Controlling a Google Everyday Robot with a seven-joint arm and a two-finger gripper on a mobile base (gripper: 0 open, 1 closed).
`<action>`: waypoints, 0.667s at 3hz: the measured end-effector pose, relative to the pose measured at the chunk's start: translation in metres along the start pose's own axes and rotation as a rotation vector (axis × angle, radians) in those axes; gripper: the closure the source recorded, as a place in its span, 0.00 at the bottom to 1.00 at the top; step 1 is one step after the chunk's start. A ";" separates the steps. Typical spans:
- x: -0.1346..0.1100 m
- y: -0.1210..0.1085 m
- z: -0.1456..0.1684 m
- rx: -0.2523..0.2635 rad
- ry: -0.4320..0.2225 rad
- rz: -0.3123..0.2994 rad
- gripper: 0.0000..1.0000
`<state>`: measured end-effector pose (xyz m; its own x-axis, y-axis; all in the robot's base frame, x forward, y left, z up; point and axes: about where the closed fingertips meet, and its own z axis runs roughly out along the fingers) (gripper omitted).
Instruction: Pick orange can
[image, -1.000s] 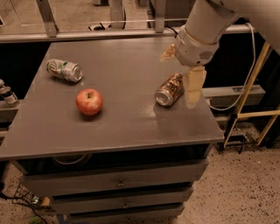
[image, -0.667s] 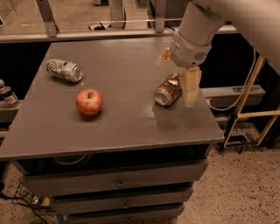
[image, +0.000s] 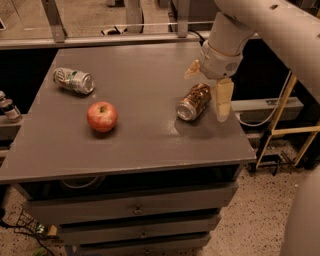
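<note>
The orange can (image: 194, 101) lies on its side on the right part of the grey table (image: 140, 145), with its silver end toward the front left. My gripper (image: 207, 85) hangs over it, open. One pale finger (image: 192, 69) is behind the can and the other pale finger (image: 222, 100) is just to its right. The can lies between them, and no grip on it shows.
A red apple (image: 102, 116) sits left of centre. A white-and-green dented can (image: 74, 80) lies at the back left. The table's right edge is close to the orange can. Drawers are below the tabletop, and a yellow frame (image: 280, 120) stands to the right.
My arm has shifted only slightly above the orange can. The can, the apple and the dented can have not moved.
</note>
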<state>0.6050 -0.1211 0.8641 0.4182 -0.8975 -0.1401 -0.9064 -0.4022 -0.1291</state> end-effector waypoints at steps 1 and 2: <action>0.004 -0.002 0.011 -0.020 -0.010 -0.003 0.16; -0.003 -0.005 0.021 -0.037 -0.032 -0.023 0.47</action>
<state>0.6093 -0.1125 0.8444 0.4403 -0.8818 -0.1689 -0.8978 -0.4298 -0.0960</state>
